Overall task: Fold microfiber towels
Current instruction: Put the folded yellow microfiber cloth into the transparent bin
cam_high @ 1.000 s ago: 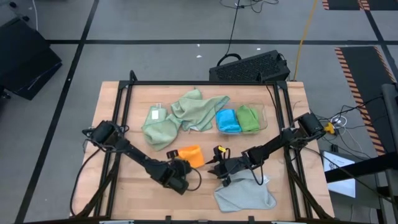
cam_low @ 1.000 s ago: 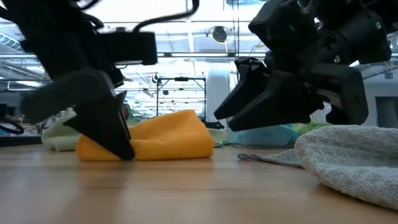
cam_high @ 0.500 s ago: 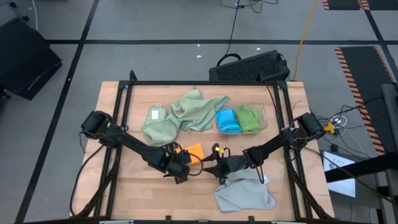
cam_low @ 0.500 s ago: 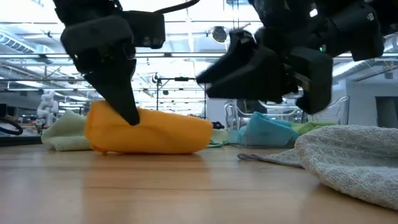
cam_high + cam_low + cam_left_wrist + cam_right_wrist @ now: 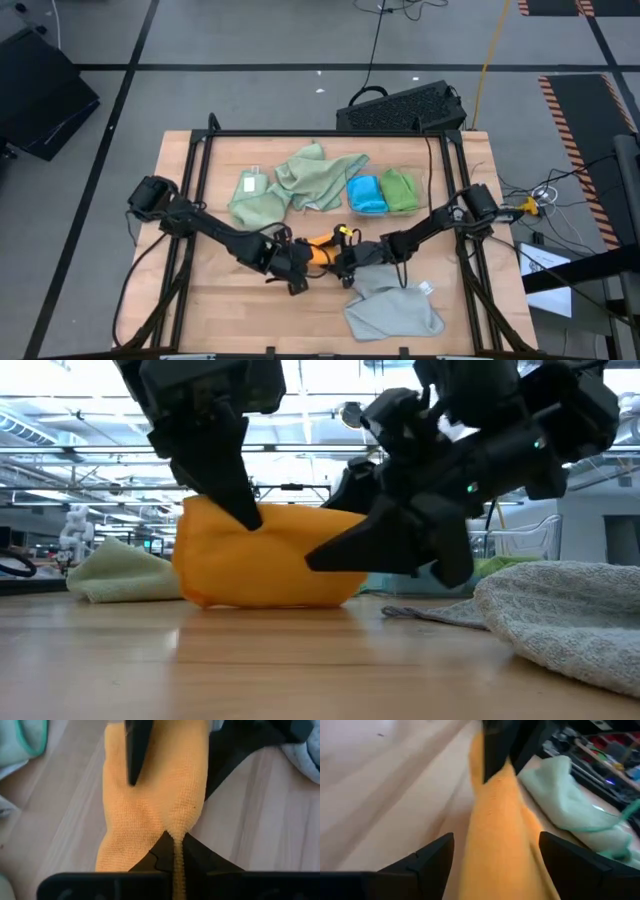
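Note:
The orange towel [image 5: 320, 246] lies bunched near the table's middle and stands tall in the low view [image 5: 270, 565]. My left gripper [image 5: 293, 268] is at its near left end and is shut on it. My right gripper [image 5: 341, 262] is open at its right end. Its fingers [image 5: 436, 855] stand on either side of the orange towel [image 5: 500, 830]. The light grey towel [image 5: 395, 308] lies crumpled at the near right. Two pale sage towels [image 5: 262, 207] [image 5: 322, 175] lie at the far side. The blue towel [image 5: 366, 194] and the bright green towel [image 5: 400, 190] sit in the tray. My left gripper pinches a thin raised fold of the orange towel at its near end [image 5: 176, 837] between its two fingers, which come slanting down from the table's near left. The rest of the towel lies bunched on the table beyond the fingers. Whether my right gripper touches the orange towel, I cannot tell.
A clear shallow tray [image 5: 428, 190] stands at the far right with the blue and bright green towels in it. A small white tag [image 5: 252, 183] lies on a sage towel. A dark rail frame [image 5: 200, 160] runs around the tabletop. Bare wood [image 5: 215, 300] shows at the near left.
My left gripper has gone toward the far edge and onto the orange towel. My right gripper has gone toward the table's left, up to the towel's right end. The orange towel has bunched up taller and has shifted a little toward the right.

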You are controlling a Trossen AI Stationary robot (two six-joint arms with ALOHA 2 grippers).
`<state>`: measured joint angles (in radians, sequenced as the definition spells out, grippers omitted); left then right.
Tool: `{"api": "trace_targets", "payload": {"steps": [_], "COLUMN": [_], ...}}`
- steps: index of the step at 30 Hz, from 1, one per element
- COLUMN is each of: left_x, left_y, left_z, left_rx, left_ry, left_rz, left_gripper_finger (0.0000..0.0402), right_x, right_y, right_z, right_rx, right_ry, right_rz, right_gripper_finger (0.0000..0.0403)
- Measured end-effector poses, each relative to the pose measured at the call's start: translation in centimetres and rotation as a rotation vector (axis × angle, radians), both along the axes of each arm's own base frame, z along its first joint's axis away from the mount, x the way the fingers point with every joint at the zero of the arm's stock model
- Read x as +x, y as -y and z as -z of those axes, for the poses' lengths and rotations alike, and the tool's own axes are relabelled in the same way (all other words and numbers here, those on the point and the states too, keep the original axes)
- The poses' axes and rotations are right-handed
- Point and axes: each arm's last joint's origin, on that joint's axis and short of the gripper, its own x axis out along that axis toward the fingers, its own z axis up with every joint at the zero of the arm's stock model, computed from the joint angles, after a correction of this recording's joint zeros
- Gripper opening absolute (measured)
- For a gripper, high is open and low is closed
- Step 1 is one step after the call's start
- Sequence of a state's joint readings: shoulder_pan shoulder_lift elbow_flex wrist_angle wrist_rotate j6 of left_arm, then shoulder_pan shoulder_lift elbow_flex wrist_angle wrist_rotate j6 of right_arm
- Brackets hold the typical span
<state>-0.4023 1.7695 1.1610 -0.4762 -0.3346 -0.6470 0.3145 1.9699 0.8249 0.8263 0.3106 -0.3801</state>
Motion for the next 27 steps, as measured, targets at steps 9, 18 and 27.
{"api": "trace_targets", "payload": {"steps": [9,18,27], "left_x": [0.2,0.4,-1.8], "left_y": [0.0,0.1,-1.0], "left_z": [-0.2,-0.4,-5.0], "left_rx": [0.029,0.066,0.318], "left_ry": [0.017,0.068,0.184], "left_rz": [0.049,0.020,-0.058], "left_gripper_finger": [0.0017,0.0125,0.0222], "right_x": [0.3,-0.8,-4.3], "right_y": [0.4,0.9,3.9], "right_z": [-0.4,-3.2,-10.4], "right_rx": [-0.074,-0.143,-0.354], "right_ry": [-0.006,-0.080,-0.138], "right_rz": [0.066,0.060,0.215], "right_gripper_finger": [0.0118,0.0022,0.0011]}}
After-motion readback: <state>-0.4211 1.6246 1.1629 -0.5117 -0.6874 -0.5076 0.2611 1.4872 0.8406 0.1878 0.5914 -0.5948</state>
